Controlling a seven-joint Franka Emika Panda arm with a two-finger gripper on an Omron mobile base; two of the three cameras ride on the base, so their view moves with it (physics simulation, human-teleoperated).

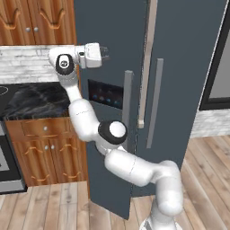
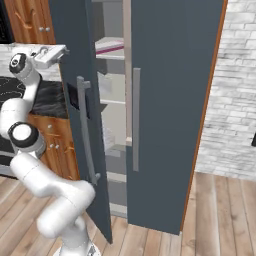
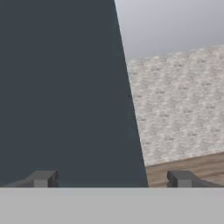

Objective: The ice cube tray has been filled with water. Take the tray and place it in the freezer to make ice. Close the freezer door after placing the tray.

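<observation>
Jaws: my gripper (image 3: pixel 111 178) stands spread wide, nothing between the two small dark finger tips (image 3: pixel 43 178); nothing held.
Gripper position: up high at the outer face of the freezer door (image 1: pixel 108 134), near its top edge, white hand (image 1: pixel 92 55) level and pointing at the panel.
Freezer door: tall narrow flat slab, matte dark blue-grey, swung partly open; long vertical grey bar handle (image 2: pixel 85 132) and a small black dispenser panel (image 1: pixel 105 94) on its face.
Freezer: tall dark blue-grey unit (image 2: pixel 170 100), smooth flat fronts; through the gap I see light grey inner shelves (image 2: pixel 112 102).
Ice cube tray: thin flat pale pinkish-white slab (image 2: pixel 109 47), lying on an upper shelf inside the freezer, near the shelf's front edge.
Wider door: shut, same blue-grey finish, own grey bar handle (image 2: pixel 136 120).
Hand view: flat dark panel on the left, speckled white brick wall (image 3: pixel 179 109) and wood plank floor (image 3: pixel 192 168) on the right.
Surroundings: brown wooden cabinets (image 1: pixel 45 148) with small round knobs, black marbled counter (image 1: pixel 33 99), pale wood floor.
</observation>
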